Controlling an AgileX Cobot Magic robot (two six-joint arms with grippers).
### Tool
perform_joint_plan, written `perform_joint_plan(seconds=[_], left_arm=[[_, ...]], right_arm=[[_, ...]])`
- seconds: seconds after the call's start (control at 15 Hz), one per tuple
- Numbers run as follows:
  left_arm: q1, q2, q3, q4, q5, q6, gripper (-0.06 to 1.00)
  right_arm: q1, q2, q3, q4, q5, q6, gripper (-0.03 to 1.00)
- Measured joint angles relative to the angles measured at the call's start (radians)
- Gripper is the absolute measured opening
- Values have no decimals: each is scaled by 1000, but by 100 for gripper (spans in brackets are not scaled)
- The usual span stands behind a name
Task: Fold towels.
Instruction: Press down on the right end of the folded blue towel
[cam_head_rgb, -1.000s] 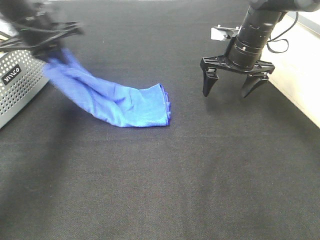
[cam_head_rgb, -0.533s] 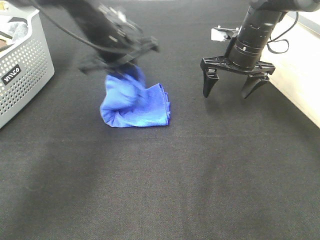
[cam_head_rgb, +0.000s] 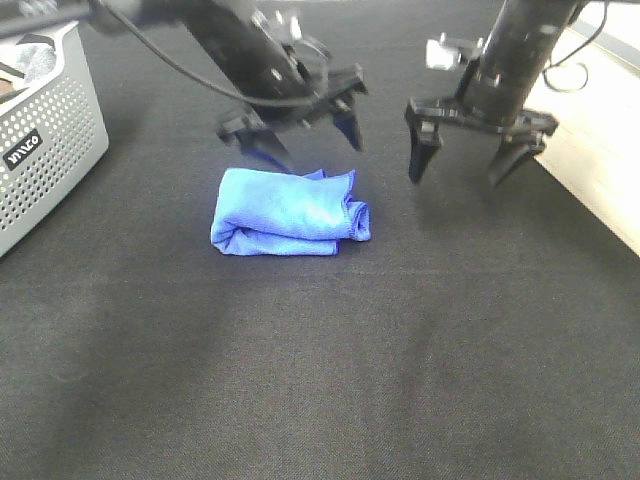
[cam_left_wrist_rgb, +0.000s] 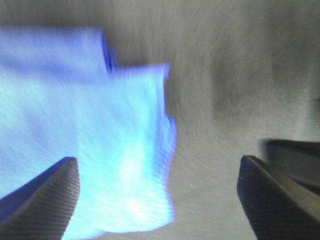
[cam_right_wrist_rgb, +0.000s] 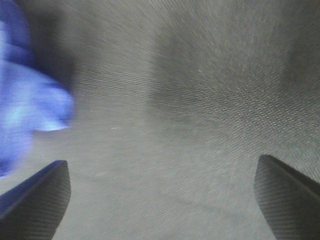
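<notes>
blue towel (cam_head_rgb: 290, 213) lies roughly folded on black mat (cam_head_rgb: 420, 350), left gripper (cam_head_rgb: 306, 138) jaws apart at its 12 o'clock, right gripper (cam_head_rgb: 460, 168) jaws apart at 2.

Your high cam looks down on the whole table (cam_head_rgb: 400, 350) at a slant. Both wrist cams sit way closer, pointed down at it; all 3 share the towel (cam_head_rgb: 290, 212).

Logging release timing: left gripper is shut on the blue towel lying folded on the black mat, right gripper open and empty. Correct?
Not quite. The left gripper is open, jaws spread above the blue towel, which lies free on the black mat; the exterior high view shows it. The right gripper is indeed open and empty.
</notes>
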Motion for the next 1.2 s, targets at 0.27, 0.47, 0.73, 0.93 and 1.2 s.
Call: perform_joint_plan(seconds=[0.27,0.47,0.73,0.93,1.2], left_arm=[[128,-76,-25,139,102,24,82],[212,-104,-27,156,152,24,82],[260,-104,-27,167,189,24,82],[260,-104,-27,171,189,24,82],[260,-104,-27,170,189,24,82]], right_arm=[[30,-8,0,349,4,-147,93],[140,-8,0,600,-67,-311,93],[210,54,0,823,-163,-404,93],[209,184,0,860,-151,-423,93],[159,231,0,860,-124,-426,93]])
